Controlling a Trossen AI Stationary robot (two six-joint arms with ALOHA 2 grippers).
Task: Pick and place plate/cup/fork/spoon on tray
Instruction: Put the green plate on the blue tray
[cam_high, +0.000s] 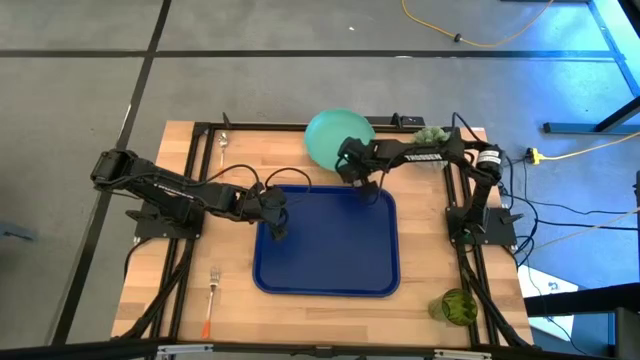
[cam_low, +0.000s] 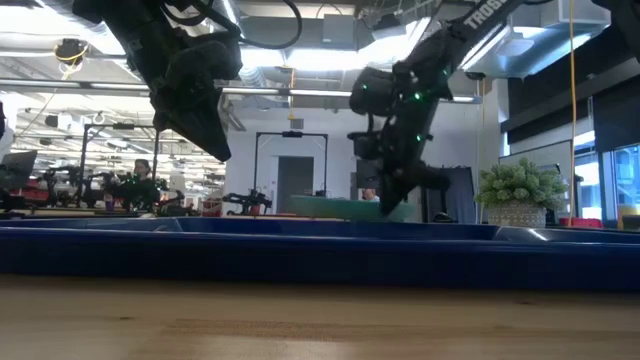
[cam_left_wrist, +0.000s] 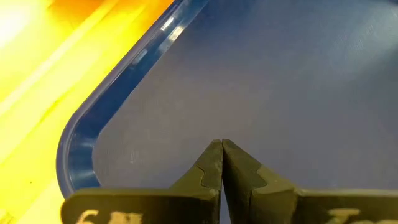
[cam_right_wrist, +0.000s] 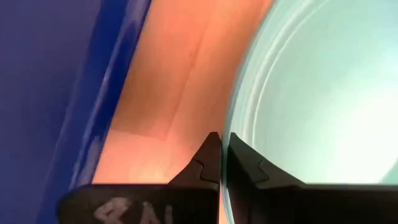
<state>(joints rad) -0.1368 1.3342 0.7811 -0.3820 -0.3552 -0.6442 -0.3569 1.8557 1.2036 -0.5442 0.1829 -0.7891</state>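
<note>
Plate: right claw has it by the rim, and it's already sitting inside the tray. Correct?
Not inside. The right claw pinches the plate by the rim, but the high view shows the plate outside the tray, just beyond its far edge.

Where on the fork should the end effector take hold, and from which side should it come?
Grip the fork at mid-handle, coming straight down from above. It lies flat on the table, alone, left of the tray, so nothing crowds it. The fingers should close across its slim width, as the flat pose offers no other edge.
</note>
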